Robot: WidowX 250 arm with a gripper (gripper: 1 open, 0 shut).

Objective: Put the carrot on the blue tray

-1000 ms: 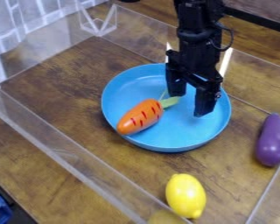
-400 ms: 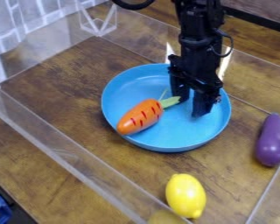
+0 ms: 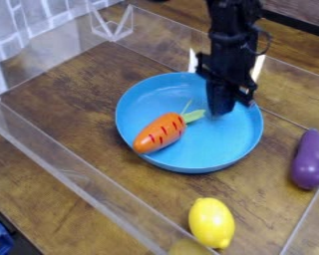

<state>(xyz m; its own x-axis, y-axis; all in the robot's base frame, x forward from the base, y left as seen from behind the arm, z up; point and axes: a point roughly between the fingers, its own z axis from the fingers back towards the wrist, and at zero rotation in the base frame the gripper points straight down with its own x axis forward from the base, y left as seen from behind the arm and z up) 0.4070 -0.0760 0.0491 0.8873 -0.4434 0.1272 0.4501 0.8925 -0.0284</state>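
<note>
The carrot [image 3: 162, 130] is lying on its side inside the blue tray [image 3: 235, 149], with the orange body toward the front-left rim and the pale green top pointing to the middle of the dish. So the main part of the task is looking finished: the carrot is resting on the tray and nothing is holding it. The pincer [image 3: 219, 108] is hanging just beside the leafy end, pointing down, with its jaws closed together and empty. I am judging that only moving the arm away is left.

For room, the tray is sitting on the wooden tabletop [image 3: 69, 100], with clear plastic walls [image 3: 56, 149] running along the left and front sides. The purple eggplant [image 3: 309, 159] is lying to the right of the tray, and the yellow lemon [image 3: 211, 221] in front, both apart from it. Straight upward, the way is looking open.
</note>
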